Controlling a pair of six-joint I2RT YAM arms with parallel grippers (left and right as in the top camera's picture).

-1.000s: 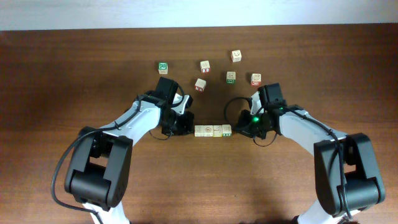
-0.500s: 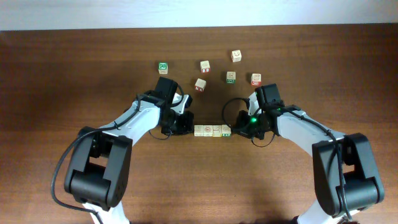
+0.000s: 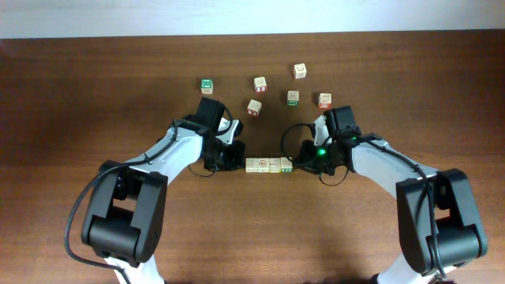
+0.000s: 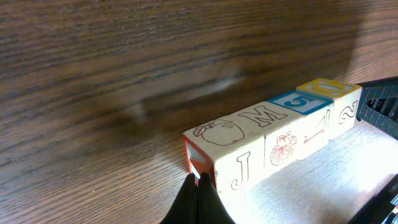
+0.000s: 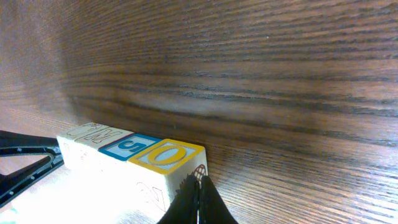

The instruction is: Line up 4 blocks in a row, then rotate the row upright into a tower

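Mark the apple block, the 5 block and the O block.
apple block [image 4: 224,134], left wrist view, top face, on the apple.
5 block [image 4: 300,102], left wrist view, blue top face.
O block [image 5: 168,155], right wrist view, yellow top face.

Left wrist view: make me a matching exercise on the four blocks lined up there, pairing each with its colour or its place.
Things:
1. apple block
2. M block
3. 5 block
4. O block

Matches:
A. blue frame on top
B. nearest the left gripper
C. yellow frame on top, farthest from that gripper
D. shell drawn on its side

Pairs: 1-B; 2-D; 3-A; 4-C
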